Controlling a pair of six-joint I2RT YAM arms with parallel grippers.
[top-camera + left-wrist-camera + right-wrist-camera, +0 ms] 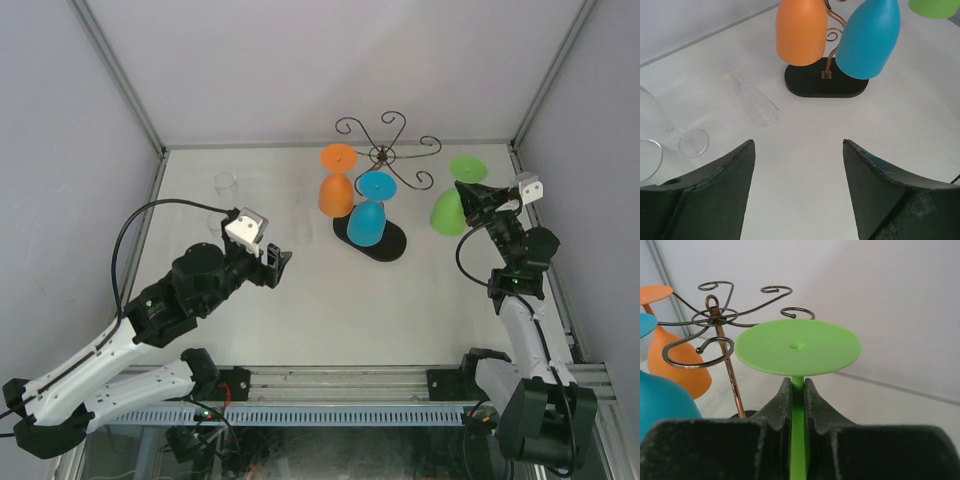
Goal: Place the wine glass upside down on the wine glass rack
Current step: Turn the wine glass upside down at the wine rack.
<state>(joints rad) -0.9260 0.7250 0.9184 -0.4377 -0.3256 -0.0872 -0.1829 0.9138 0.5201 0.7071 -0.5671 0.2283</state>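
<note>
My right gripper [478, 196] [798, 385] is shut on the stem of a green wine glass [450, 208] [798, 346]. It holds the glass upside down, foot up, to the right of the wine glass rack [384, 155] [715, 317]. The rack is a thin brown wire stand on a black oval base [392, 245] [805, 84]. An orange glass [337, 185] [801, 30] and a blue glass [370, 212] [869, 37] hang upside down on it. My left gripper [278, 262] [797, 145] is open and empty, left of the rack.
Clear glasses stand and lie at the back left [225, 185] [759, 104]; one clear foot [693, 142] is close to my left finger. White walls and metal frame posts [120, 75] close in the table.
</note>
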